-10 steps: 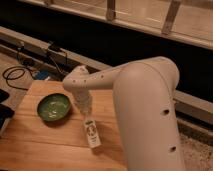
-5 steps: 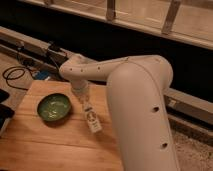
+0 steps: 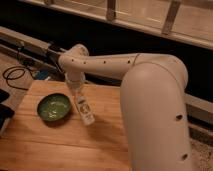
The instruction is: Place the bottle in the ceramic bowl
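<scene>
The green ceramic bowl (image 3: 54,107) sits on the left part of the wooden table (image 3: 100,147). The slim whitish bottle (image 3: 86,112) hangs tilted just right of the bowl, with its upper end in my gripper (image 3: 76,93) and its lower end pointing down and to the right, close above the tabletop. The gripper is shut on the bottle's top, under the white wrist (image 3: 74,65), beside the bowl's right rim. The big white arm (image 3: 155,95) fills the right half of the view.
A black cable (image 3: 15,75) and a blue object (image 3: 42,75) lie on the floor beyond the table's left back edge. A dark object (image 3: 4,114) is at the left edge. A dark wall with a rail runs behind.
The wrist has swung left and back over the table. The bottle has moved with it, up and left from right of the bowl to beside the bowl's right rim.
</scene>
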Robot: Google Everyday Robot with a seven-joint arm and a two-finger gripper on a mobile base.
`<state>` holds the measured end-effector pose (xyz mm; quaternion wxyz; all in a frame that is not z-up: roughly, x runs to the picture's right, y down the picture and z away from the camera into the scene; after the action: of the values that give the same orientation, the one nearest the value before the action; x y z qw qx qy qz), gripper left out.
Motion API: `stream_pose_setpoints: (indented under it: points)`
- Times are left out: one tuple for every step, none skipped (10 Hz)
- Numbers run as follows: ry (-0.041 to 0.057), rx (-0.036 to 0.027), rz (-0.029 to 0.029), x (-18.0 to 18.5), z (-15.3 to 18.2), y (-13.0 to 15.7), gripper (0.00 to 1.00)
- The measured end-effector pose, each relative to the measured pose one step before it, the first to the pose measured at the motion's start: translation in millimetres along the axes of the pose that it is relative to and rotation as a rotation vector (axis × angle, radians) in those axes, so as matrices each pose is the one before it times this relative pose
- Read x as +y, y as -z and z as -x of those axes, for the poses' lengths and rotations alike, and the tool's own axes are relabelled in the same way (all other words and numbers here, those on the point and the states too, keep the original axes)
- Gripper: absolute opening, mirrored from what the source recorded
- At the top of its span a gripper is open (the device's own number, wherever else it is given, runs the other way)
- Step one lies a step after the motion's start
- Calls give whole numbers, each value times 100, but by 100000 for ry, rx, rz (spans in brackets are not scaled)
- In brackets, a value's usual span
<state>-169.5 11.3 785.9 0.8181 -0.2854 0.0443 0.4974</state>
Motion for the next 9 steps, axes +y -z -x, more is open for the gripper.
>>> stream_pose_setpoints:
  points:
    - [3324, -4942, 5190, 1550, 1031, 153, 0]
    - [3222, -4822, 4174, 1286, 1074, -94, 0]
    - [405, -1425, 1528, 336, 274, -34, 0]
    - [324, -322, 172, 82, 86, -42, 0]
    - [80, 39, 96, 93, 17, -24, 0]
    - [187, 7, 114, 151, 48, -15, 0]
    - [1, 30, 25, 12, -6, -18, 0]
    - [-368, 304, 287, -63, -150, -64, 0]
    - [201, -218, -332, -159, -190, 36, 0]
